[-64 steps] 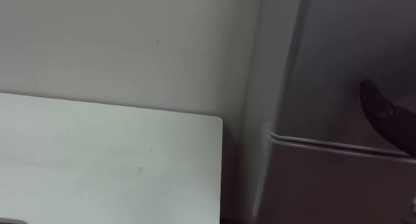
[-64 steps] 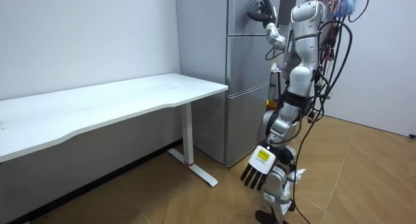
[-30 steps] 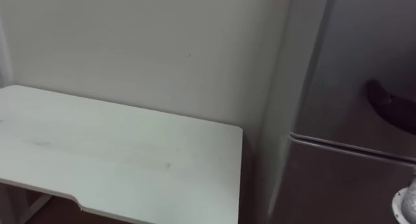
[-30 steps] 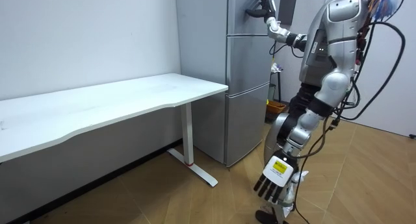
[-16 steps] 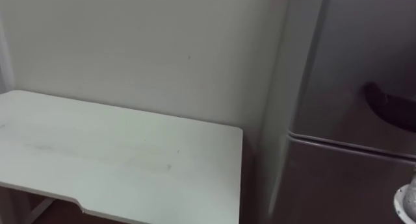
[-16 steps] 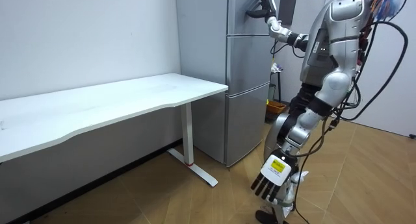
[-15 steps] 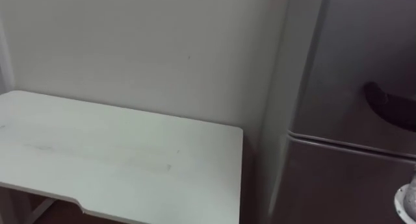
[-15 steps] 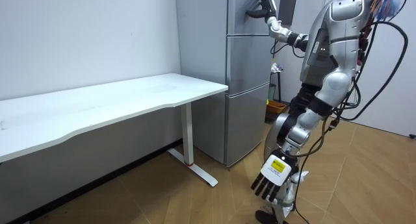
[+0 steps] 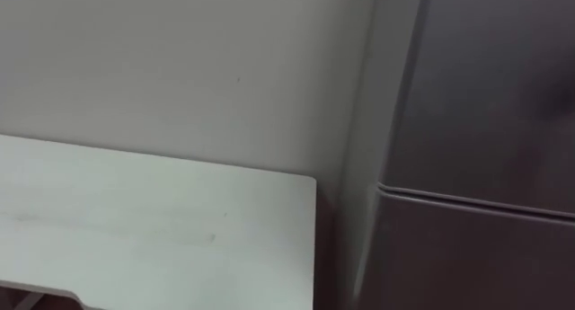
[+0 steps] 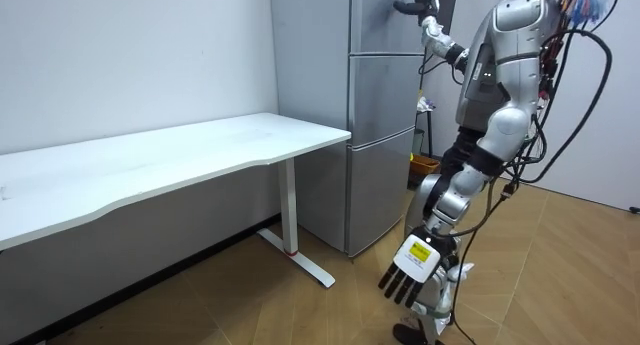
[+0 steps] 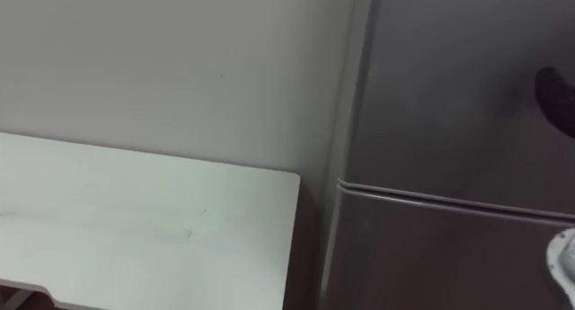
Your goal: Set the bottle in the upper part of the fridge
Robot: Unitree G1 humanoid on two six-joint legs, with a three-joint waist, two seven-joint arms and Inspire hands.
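Fridge (image 10: 380, 115) is smooth, flat grey metal. Its upper door (image 10: 383, 23) meets the right hand (image 10: 414, 4), grip unclear; left hand (image 10: 408, 266) hangs straight-fingered, empty.

No lettering, number or sign can be read on the fridge (image 10: 380, 105), the wall (image 10: 130, 55) or the white tabletop (image 10: 180, 155). A yellow-and-white tag (image 10: 417, 253) on the back of the lowered left robot hand (image 10: 398, 278) carries print too small to make out.

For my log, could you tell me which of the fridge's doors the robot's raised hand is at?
The top door: the right hand is above the seam parting it from the door below.
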